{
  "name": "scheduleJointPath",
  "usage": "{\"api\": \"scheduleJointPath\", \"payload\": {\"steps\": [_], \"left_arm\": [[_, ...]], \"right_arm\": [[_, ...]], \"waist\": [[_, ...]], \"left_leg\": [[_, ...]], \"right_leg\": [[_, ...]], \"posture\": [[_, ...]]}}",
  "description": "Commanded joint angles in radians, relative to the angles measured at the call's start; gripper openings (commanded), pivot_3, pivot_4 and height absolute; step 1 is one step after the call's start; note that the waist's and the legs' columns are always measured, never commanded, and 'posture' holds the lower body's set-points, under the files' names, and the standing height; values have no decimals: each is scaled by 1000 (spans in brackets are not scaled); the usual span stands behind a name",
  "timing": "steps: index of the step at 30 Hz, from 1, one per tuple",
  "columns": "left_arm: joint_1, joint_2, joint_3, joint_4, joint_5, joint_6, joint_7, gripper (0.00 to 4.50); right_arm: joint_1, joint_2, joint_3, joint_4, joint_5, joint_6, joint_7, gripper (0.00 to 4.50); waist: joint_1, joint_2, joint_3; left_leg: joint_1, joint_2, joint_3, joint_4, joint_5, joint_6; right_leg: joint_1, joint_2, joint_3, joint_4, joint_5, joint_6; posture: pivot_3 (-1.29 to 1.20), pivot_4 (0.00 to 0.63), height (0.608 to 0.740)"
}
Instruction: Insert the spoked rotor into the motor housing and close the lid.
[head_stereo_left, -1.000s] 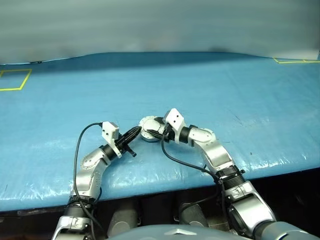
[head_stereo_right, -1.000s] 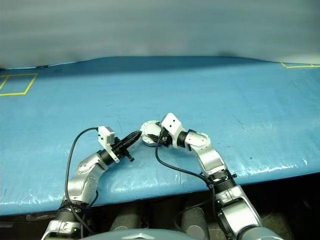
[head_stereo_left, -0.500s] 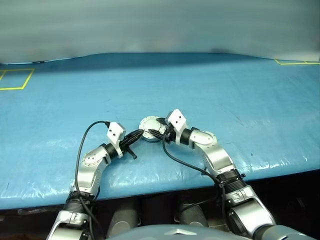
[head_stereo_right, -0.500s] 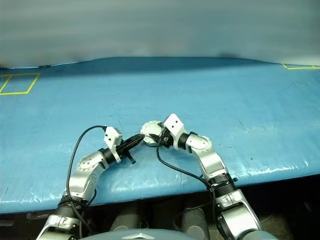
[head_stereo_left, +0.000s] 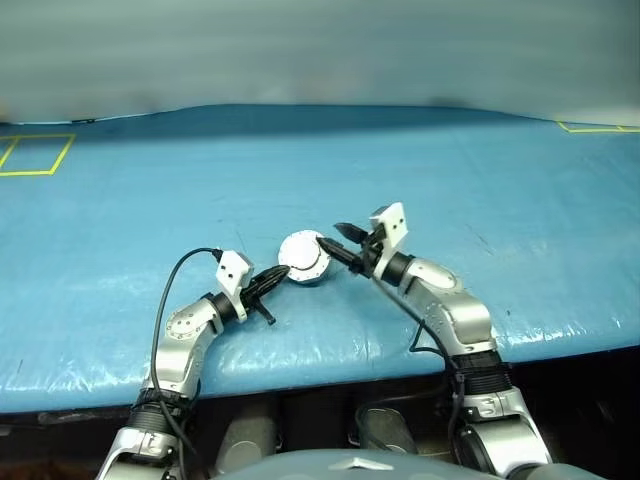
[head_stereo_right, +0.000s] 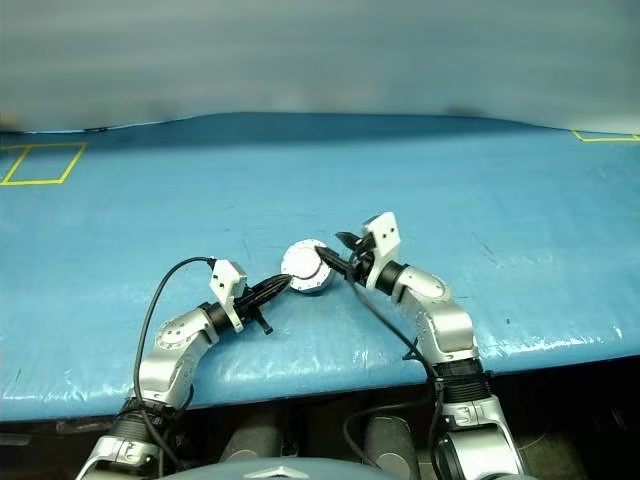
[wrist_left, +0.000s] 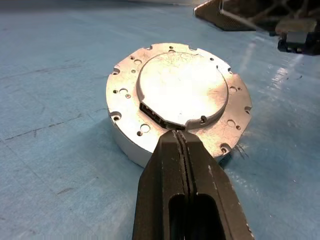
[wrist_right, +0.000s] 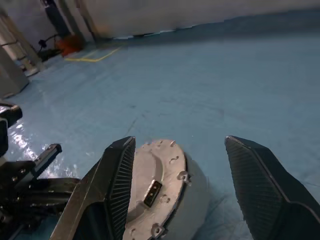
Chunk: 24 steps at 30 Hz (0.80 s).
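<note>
1. Looks like a robotics lab / test workshop, not a home or office.
2. Work surface (head_stereo_left: 480, 170): wide table covered w/ blue plastic sheet, glossy, scuffed and creased at the near edge.
3. Yellow tape squares (head_stereo_left: 35, 155) marked on the sheet at far left and far right corners, i.e. marked placement zones.
4. Backdrop: plain grey-white wall (head_stereo_left: 320, 50), no decor.
5. Right wrist view: dark stand legs and an orange item w/ cables (wrist_right: 67, 45) on the floor at the far side, typical equipment clutter.
6. Left wrist view: right gripper's textured finger just past the metal disc.
</note>
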Motion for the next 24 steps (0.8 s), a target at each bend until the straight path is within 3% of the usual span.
{"api": "scheduleJointPath", "payload": {"steps": [1,9,19,22,24], "left_arm": [[8,-9,-36,30,24,22,-6,0],[5,-16,-39,36,36,10,0,0],[17,-11,-33,29,35,7,6,0],[22,-10,-32,26,35,5,10,0],[24,-9,-32,24,34,5,12,0]], "right_arm": [[-29,-21,-115,28,141,206,-43,2978],[-15,10,-138,117,244,379,-23,2978],[-46,72,-153,228,270,400,-33,2978],[-54,84,-180,250,293,412,-30,2450],[-54,84,-183,250,301,420,-25,1771]], "waist": [[3,0,0],[2,0,0],[0,0,0],[-1,0,0],[-1,0,0]], "left_leg": [[0,0,0,0,0,0],[-1,0,0,-1,0,0],[-1,0,0,-1,0,1],[-1,0,0,-1,0,1],[-1,0,0,-1,0,1]], "right_leg": [[0,0,0,0,0,0],[-1,0,-1,0,0,-2],[-1,0,-1,0,-1,-1],[-1,1,-1,0,-1,-1],[-1,1,-1,0,-1,-1]], "posture": [[0,150,740],[0,150,740],[0,150,740],[0,150,740],[0,150,740]]}}
